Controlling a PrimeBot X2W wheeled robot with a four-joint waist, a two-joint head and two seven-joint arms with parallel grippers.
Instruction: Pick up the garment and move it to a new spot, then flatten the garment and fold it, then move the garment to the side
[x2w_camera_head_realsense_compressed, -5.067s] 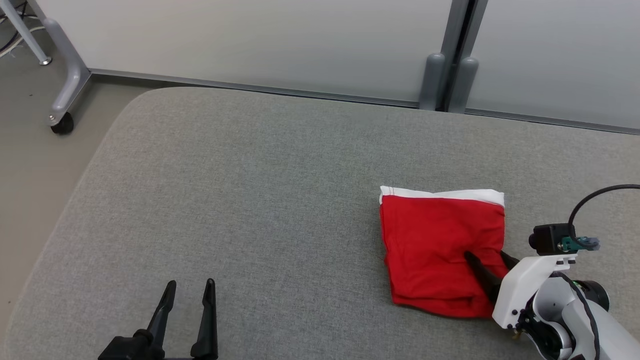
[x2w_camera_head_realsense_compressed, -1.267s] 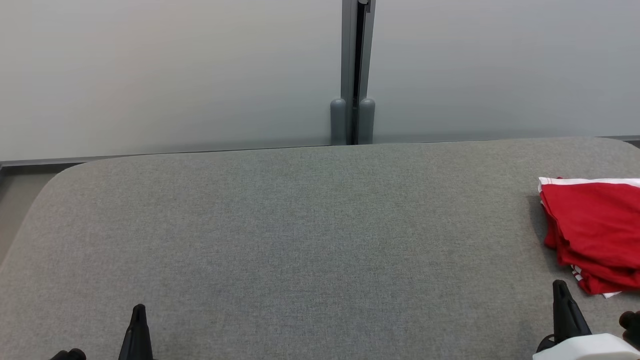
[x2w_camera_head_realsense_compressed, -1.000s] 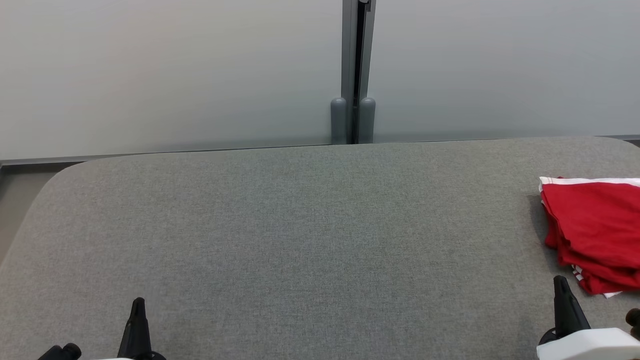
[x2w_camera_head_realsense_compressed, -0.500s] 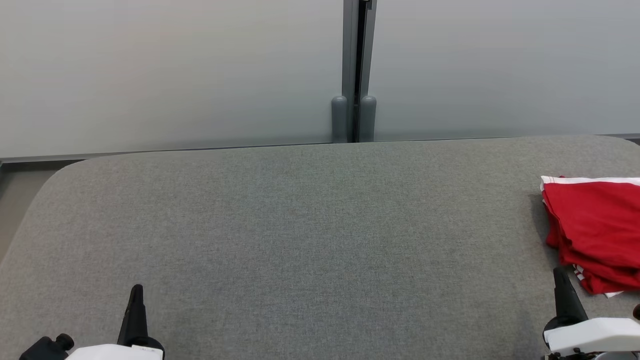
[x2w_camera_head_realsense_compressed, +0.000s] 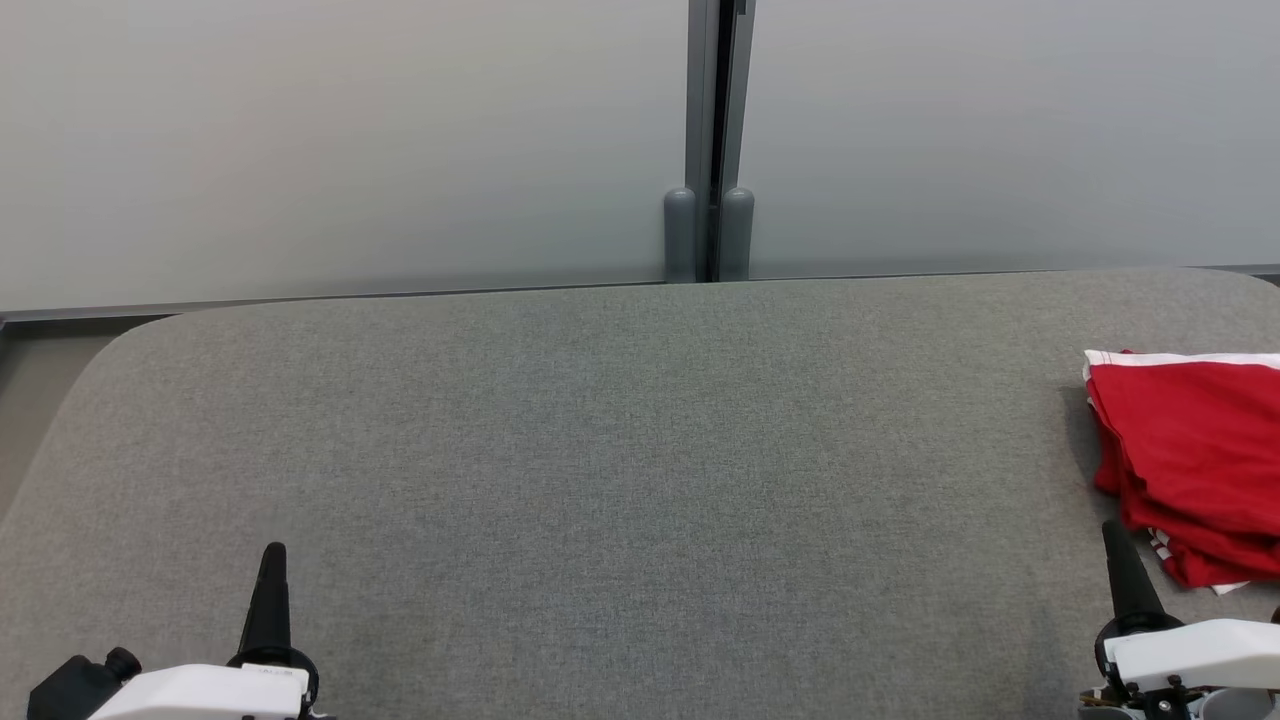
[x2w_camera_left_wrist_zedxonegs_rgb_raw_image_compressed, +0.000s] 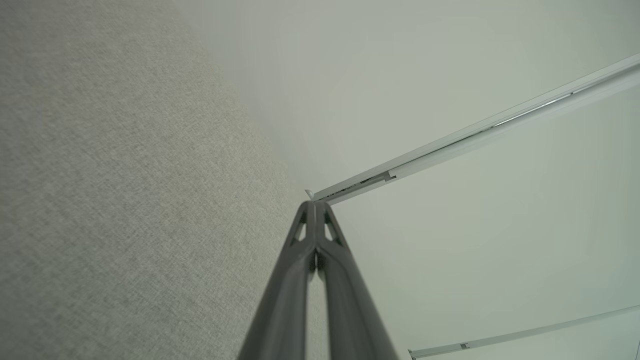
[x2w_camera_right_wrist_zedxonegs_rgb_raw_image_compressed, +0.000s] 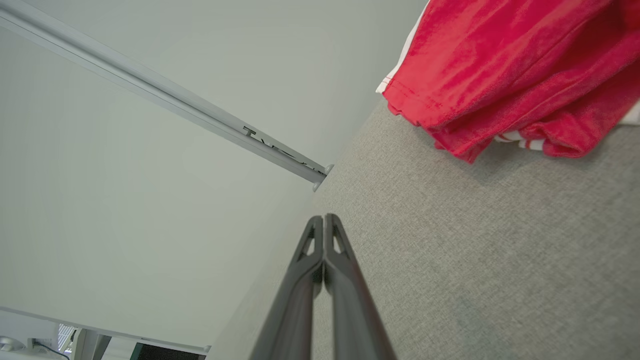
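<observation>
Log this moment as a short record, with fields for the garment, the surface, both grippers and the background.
garment: red garment with white trim, folded, lying flat at the table's right side
surface: grey fabric-covered table
left gripper: left gripper shut, holding nothing, at the near left over bare table
right gripper: right gripper shut, holding nothing, close to the garment's near corner but apart from it
background: pale wall panels behind the table
task state: garment folded and set to the side
</observation>
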